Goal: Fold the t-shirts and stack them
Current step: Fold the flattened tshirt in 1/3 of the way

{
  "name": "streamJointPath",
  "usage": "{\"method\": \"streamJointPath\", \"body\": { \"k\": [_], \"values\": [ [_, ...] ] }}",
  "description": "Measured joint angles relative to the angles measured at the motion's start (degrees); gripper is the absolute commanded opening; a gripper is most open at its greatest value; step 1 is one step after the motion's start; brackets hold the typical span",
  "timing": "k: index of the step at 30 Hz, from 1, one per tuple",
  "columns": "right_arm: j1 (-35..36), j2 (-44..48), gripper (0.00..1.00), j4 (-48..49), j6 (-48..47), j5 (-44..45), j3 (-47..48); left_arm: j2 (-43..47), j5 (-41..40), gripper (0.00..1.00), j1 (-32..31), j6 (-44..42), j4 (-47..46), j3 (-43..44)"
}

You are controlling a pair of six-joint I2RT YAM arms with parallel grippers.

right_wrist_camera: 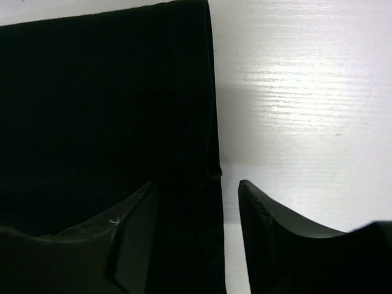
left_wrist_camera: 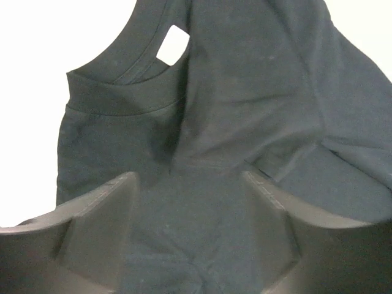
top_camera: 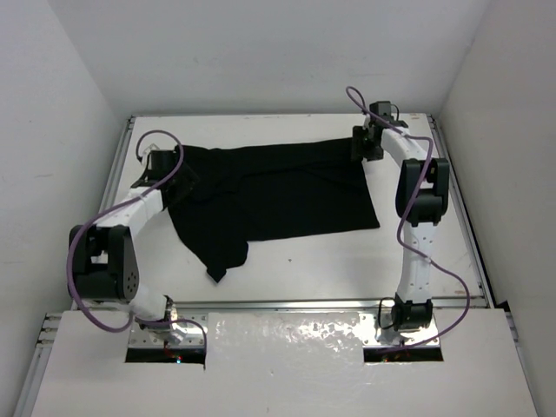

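Left pincer (left_wrist_camera: 187, 184): fingers are standing wide apart and gripping nothing; dark cloth is lying between and below them, and I cannot tell whether the tips are touching it.
Right pincer (right_wrist_camera: 196, 187): fingers are standing apart too, straddling the t-shirt's straight edge, one hanging over the cloth and the other over bare worktop (right_wrist_camera: 306, 92).
T-shirt (top_camera: 278, 195): one plain black garment is lying loosely spread on the worktop between the two pincers, its neck end pointing toward the left pincer and its hem end toward the right pincer.
Neck: a round ribbed collar (left_wrist_camera: 116, 101) is showing just beyond the left pincer; a small white patch (left_wrist_camera: 173, 46) is showing inside the opening, and I cannot tell whether it is a label or bare worktop.
Neck end of the t-shirt: cloth is bunching here, and a fold of the body is draping over part of the collar opening.
Hem end of the t-shirt: cloth is folded over on itself along the far side, its edge running straight.
Sleeve (top_camera: 217, 261): it is trailing out from the t-shirt's near side, toward the arm bases.
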State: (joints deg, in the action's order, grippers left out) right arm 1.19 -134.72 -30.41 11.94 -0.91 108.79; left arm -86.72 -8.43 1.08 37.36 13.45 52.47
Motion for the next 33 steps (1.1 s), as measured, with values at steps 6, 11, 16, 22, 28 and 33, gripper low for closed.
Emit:
{"method": "streamJointPath", "body": {
  "k": [6,11,16,22,28,33],
  "values": [
    [-0.04,2.23,0.61,-0.59,0.70,0.04,0.17,6.01,-3.76,0.82,-1.16,0.46,3.30,3.08],
    [-0.20,-1.51,0.58,-1.33,1.14,-3.08,11.04,-6.12,-9.01,0.77,-0.22,-0.42,4.37,20.74],
    [-0.44,-3.26,0.44,5.29,1.53,-11.17,9.01,-25.70,-12.44,0.47,1.09,-1.73,5.25,36.11],
    [-0.74,-12.28,0.40,6.84,3.17,-25.20,12.59,-39.43,-10.51,0.51,2.12,-3.52,7.39,41.59],
    [-1.62,-16.24,0.44,6.19,7.52,-31.10,17.88,-43.41,-8.66,0.32,2.91,-3.39,7.82,46.90],
    [-3.87,-19.58,0.27,4.79,17.03,-32.87,21.55,-48.83,-9.05,0.08,3.63,-2.03,12.20,55.21]
  ]
}}
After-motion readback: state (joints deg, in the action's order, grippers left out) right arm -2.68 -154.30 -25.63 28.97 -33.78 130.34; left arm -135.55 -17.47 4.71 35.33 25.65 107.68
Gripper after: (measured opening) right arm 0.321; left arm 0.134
